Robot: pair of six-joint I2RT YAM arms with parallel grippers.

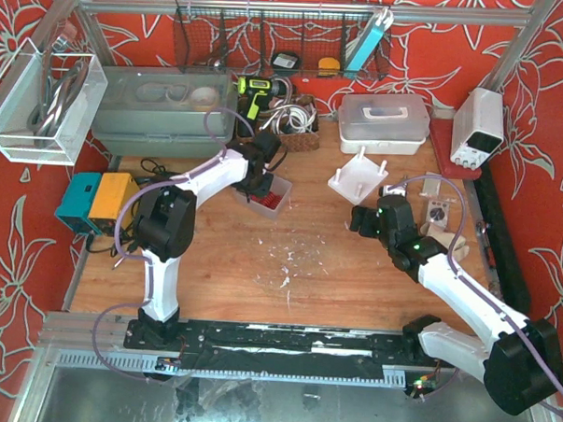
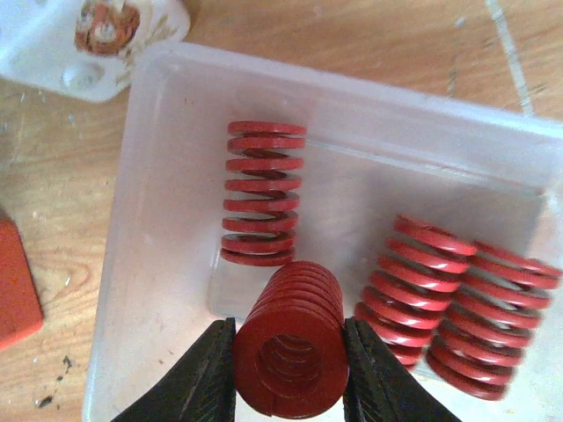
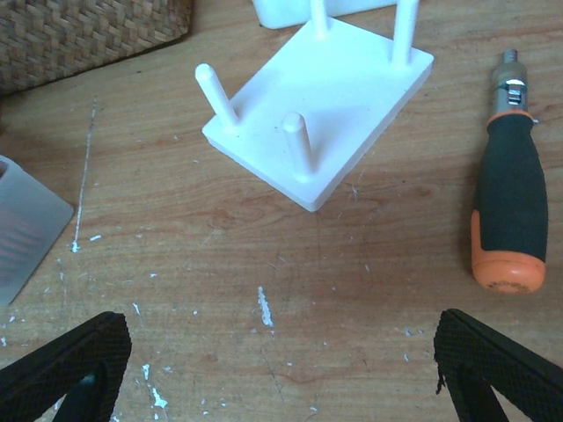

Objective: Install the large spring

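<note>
My left gripper (image 2: 290,369) is shut on a large red spring (image 2: 293,338), pinched sideways between its two black fingers, over a clear plastic tray (image 2: 167,220) that holds three more red springs (image 2: 259,193). In the top view the left gripper (image 1: 258,173) sits at that tray (image 1: 279,187). The white base plate with four upright pegs (image 3: 321,114) lies ahead of my right gripper (image 3: 281,369), which is open wide and empty above bare wood. In the top view the plate (image 1: 360,175) is just beyond the right gripper (image 1: 367,218).
An orange and black screwdriver (image 3: 510,211) lies right of the plate. A wicker basket (image 3: 88,35) and a lidded white box (image 1: 384,120) stand at the back. A grey tote (image 1: 164,108) is at the back left, a power supply (image 1: 479,126) at the back right.
</note>
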